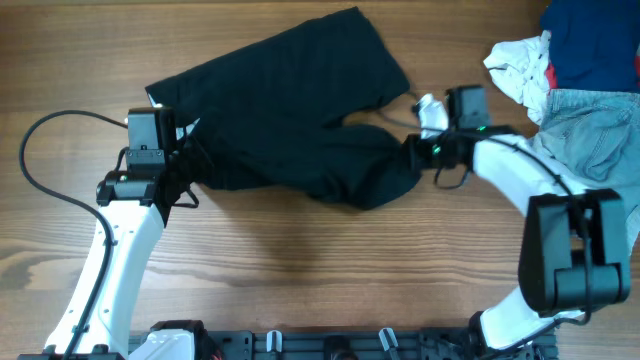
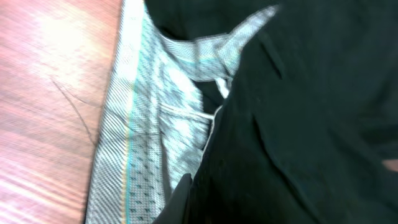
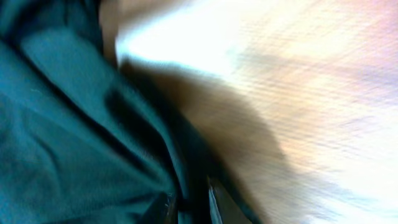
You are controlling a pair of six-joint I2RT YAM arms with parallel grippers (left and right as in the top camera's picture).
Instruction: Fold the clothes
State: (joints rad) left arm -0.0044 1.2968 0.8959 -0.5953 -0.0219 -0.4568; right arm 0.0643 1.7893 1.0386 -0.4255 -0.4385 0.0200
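Our left gripper (image 1: 186, 160) is clamped on the waistband of the black shorts (image 1: 290, 100), anchoring them; they stretch away to our right gripper (image 1: 413, 152) at a leg hem, where we cannot tell if it grips

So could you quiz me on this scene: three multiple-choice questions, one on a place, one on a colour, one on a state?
1. Where do the black shorts lie?
A middle of the wooden table
B inside a basket
C on the floor
2. Their waistband lining is:
A red
B pale grey
C yellow
3. The left gripper is:
A wide open over bare wood
B shut on the shorts
C out of view

Answers: A, they lie spread on the wood, centre-frame; B, the left wrist view shows it; B, it sits clamped at the waistband end.
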